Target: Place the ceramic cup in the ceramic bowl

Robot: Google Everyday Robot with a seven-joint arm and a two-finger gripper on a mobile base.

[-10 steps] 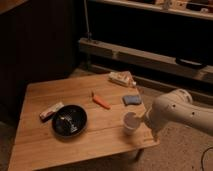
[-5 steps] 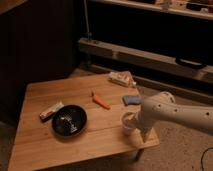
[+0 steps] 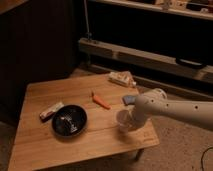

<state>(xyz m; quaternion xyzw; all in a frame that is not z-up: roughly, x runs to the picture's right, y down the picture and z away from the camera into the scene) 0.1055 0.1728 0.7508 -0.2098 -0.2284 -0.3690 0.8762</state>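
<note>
gripper (image 3: pixel 129 122) sits right at the ceramic cup (image 3: pixel 121 118) by the table (image 3: pixel 60 150) edge; its grip i can't tell. grasping step, looks like. next: lift, carry left to the ceramic bowl (image 3: pixel 69 121).

I'm counting one light wooden table (image 3: pixel 50 91), and it's carrying six things. One shallow round black glossy ceramic bowl (image 3: pixel 69 120) is sitting there, and one small plain white handleless ceramic cup (image 3: pixel 123 119). I'm also seeing one orange carrot-shaped piece (image 3: pixel 101 101), one pale wrapped snack bar (image 3: pixel 51 111), one blue-grey flat pad (image 3: pixel 129 99) and one light crinkled packet (image 3: pixel 122 78). One white robot arm (image 3: pixel 170 107) is showing, its single gripper (image 3: pixel 131 122) sitting right at the cup.
</note>
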